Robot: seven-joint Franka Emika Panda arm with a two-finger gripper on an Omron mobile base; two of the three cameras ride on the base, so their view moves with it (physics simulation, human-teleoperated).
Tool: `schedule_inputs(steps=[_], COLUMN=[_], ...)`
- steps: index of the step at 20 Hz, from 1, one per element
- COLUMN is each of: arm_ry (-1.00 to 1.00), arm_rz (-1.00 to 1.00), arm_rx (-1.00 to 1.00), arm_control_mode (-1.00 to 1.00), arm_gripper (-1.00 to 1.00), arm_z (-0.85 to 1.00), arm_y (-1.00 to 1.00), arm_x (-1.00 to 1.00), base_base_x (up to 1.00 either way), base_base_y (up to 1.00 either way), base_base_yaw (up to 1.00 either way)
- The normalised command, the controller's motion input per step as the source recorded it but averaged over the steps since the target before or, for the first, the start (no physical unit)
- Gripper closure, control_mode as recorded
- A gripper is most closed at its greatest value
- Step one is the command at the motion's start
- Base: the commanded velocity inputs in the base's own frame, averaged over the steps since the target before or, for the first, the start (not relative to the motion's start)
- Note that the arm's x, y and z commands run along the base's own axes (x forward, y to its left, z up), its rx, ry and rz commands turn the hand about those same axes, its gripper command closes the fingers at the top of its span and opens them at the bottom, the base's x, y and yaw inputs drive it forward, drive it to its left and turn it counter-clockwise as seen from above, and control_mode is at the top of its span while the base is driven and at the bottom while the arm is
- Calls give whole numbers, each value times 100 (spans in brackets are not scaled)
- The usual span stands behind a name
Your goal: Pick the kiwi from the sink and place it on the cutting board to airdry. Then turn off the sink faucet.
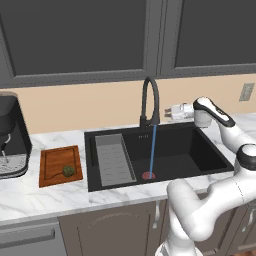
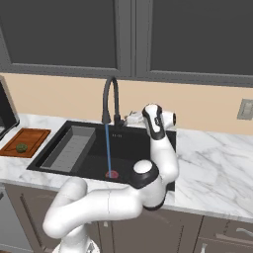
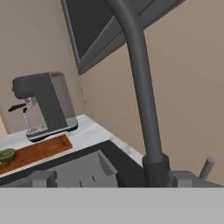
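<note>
1. The kiwi (image 1: 68,171) lies on the cutting board (image 1: 50,166), well to the left of the sink faucet (image 1: 150,102), so the fruit half of the task looks done.

2. Water runs in a thin blue stream (image 1: 152,150) from the faucet's arched spout down to the red drain (image 1: 148,175) in the sink (image 1: 200,150), so the shut-off is the step in hand.

3. The gripper (image 1: 172,113) hovers level with the faucet's base, just to its right against the back wall, its fingers spread wide and holding nothing.

4. From the hand camera, the faucet's black column rises close ahead, and a small grey lever (image 3: 206,167) pokes up just right of its base.

5. Doing this well likely means aligning the spread fingers on that lever rather than on the column, then pushing it steadily through its travel.

6. The risk, by the look of it, is glancing off the neck; the stopped stream would confirm success.
</note>
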Motion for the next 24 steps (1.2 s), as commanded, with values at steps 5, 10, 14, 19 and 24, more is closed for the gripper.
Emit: schedule_inputs(steps=[5,10,14,19,24], arm_ry=[0,0,0,0,1], arm_rz=[0,0,0,0,2], arm_rx=[0,0,0,0,0], arm_control_mode=[-100,-100,-100,-100,-100], arm_gripper=[-100,-100,-100,-100,-100], arm_z=[-14,-23,-14,-6,-1], arm_y=[2,0,2,10,17], arm_x=[26,20,16,23,28], base_base_x=[0,0,0,0,0], base_base_y=[0,0,0,0,0], base_base_yaw=[0,0,0,0,0])
